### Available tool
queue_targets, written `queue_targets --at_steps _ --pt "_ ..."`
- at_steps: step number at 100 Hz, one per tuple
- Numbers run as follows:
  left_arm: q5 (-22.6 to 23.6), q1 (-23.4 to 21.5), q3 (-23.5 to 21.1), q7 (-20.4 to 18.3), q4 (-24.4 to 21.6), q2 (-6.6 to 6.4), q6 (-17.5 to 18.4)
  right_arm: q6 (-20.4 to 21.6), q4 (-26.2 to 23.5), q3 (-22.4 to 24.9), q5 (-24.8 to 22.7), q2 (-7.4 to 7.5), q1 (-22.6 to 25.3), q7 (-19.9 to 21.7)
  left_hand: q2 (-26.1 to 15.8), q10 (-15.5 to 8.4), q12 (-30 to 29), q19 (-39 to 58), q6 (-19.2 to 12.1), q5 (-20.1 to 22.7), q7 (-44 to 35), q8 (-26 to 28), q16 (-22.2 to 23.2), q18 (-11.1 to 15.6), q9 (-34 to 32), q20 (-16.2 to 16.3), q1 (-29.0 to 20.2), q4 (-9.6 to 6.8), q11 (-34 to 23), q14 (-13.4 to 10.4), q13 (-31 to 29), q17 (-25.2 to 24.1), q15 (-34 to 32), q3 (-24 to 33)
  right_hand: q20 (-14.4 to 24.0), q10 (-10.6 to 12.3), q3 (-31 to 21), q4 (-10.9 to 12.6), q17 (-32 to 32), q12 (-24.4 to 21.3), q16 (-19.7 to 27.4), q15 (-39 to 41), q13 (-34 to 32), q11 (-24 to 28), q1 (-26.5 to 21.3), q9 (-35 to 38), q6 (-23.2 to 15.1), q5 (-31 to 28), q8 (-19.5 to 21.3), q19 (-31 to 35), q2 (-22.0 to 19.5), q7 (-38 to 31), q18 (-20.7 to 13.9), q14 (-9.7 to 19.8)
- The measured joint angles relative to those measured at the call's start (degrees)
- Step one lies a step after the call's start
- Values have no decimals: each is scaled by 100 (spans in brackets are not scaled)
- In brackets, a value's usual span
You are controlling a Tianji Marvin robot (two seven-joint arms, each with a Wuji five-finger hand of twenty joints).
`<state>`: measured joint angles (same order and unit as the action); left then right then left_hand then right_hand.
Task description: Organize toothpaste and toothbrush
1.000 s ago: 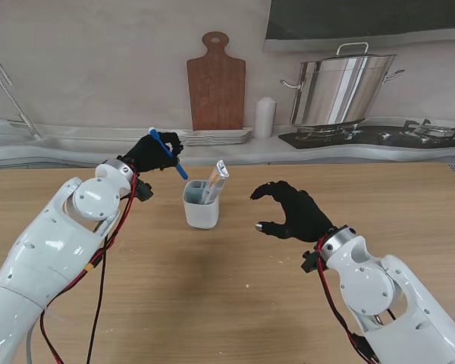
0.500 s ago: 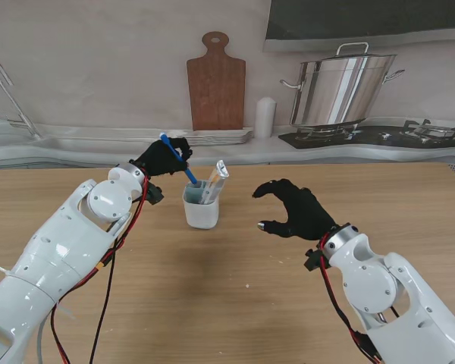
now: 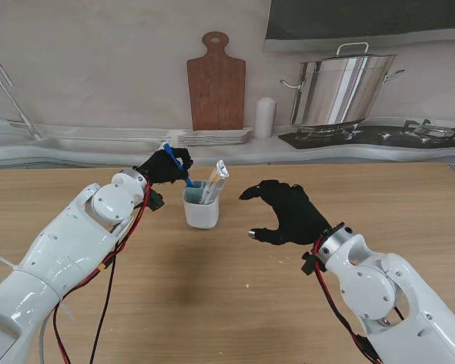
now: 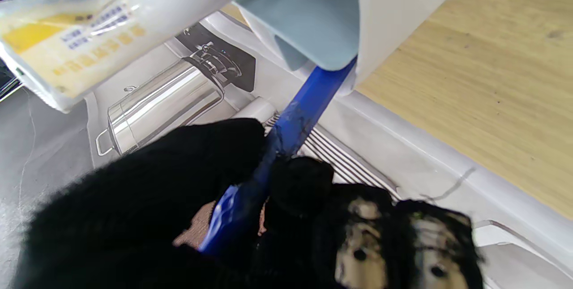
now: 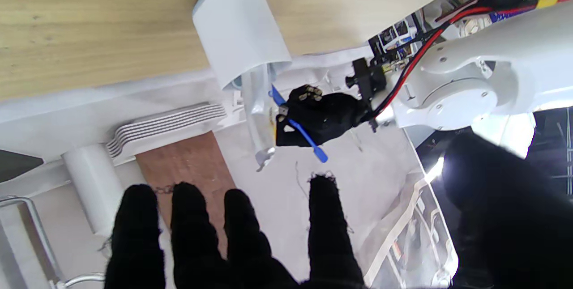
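Observation:
A white cup stands on the wooden table, with a toothpaste tube leaning out of it. My left hand is shut on a blue toothbrush, whose lower end dips into the cup's rim. In the left wrist view the blue toothbrush runs from my fingers into the cup, beside the toothpaste tube. My right hand hovers open to the right of the cup, fingers spread and curled. The right wrist view shows the cup, the toothbrush and the left hand.
A wooden cutting board, a stack of white plates, a white cylinder and a steel pot line the counter behind the table. The table's far edge runs just behind the cup.
My left hand has carried the toothbrush rightward and down, so its lower end now enters the cup. My right hand has shifted slightly left toward the cup.

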<state>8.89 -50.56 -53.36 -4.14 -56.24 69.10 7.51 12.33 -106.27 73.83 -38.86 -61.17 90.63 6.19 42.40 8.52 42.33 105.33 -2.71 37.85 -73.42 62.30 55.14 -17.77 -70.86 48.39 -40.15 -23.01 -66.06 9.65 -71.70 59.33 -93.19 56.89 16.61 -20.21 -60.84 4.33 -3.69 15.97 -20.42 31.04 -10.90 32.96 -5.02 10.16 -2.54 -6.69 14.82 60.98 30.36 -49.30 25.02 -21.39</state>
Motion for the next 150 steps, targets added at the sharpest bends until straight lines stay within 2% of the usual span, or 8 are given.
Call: queue_targets --at_steps 14,39,56,64,75,100,119,150 --pt "-76 46 60 -12 144 34 30 -152 -186 -138 -186 23 101 62 0 -4 0 0 -64 -5 -16 -168 92 0 48 7 -10 173 0 0 21 -115 92 0 -9 -40 0 1 -55 -83 1 31 86 -208 0 0 69 0 -74 -3 0 88 -3 0" --pt "-144 78 136 -70 294 66 85 -233 -284 -244 -301 28 223 104 -145 -31 1 0 -126 -166 -83 -534 123 0 112 10 -120 818 157 0 51 -218 318 -144 -11 -52 -1 2 -70 -135 1 90 89 -344 0 0 95 0 -89 -3 -116 88 -3 0" --pt "-162 121 210 -124 413 78 127 -258 -290 -274 -294 32 234 156 -166 -55 1 0 -125 -419 40 -1048 247 7 169 12 -204 1794 210 -10 57 -282 417 -742 -12 -52 -1 2 -70 -137 1 97 90 -347 0 0 96 1 -96 -3 -116 88 -3 0" --pt "-162 135 237 -131 455 85 137 -263 -305 -272 -293 35 247 191 -260 -82 2 0 30 -545 207 -1530 248 12 171 12 -204 2070 210 -13 58 -293 450 -969 -12 -52 -1 2 -70 -137 1 100 90 -348 0 0 97 1 -97 -3 -116 88 -3 0" --pt "-162 136 238 -133 477 94 137 -274 -322 -258 -292 37 267 220 -393 -94 3 0 160 -805 496 -1940 249 12 181 12 -96 2143 213 -14 58 -300 468 -1185 -13 -52 -1 2 -98 -137 1 107 90 -348 0 0 97 1 -97 -3 -116 88 -3 0" --pt "-157 107 233 -164 463 91 129 -290 -333 -238 -283 44 288 258 -738 -114 3 0 417 -807 1218 -2655 253 14 193 12 337 2151 264 -15 58 -341 541 -1261 -15 -53 -1 2 -104 -137 2 142 90 -348 0 0 98 1 -97 -2 -116 80 -3 -1" --pt "-157 63 213 -215 405 78 114 -299 -339 -234 -281 48 302 270 -853 -208 3 0 779 -960 2149 -3016 257 22 229 12 628 2152 281 -37 58 -349 591 -1517 -19 -55 -1 2 -104 -137 2 143 90 -416 0 0 98 29 -187 1 -116 313 -3 -15" --pt "-103 -11 147 -279 279 30 92 -292 -339 -224 -284 53 321 284 -915 -266 3 0 920 -1158 2657 -3320 257 62 230 12 941 2178 309 -52 59 -438 673 -1900 -64 -128 -1 2 -104 -145 2 143 90 -479 0 0 98 30 -241 15 -116 352 -3 -19"
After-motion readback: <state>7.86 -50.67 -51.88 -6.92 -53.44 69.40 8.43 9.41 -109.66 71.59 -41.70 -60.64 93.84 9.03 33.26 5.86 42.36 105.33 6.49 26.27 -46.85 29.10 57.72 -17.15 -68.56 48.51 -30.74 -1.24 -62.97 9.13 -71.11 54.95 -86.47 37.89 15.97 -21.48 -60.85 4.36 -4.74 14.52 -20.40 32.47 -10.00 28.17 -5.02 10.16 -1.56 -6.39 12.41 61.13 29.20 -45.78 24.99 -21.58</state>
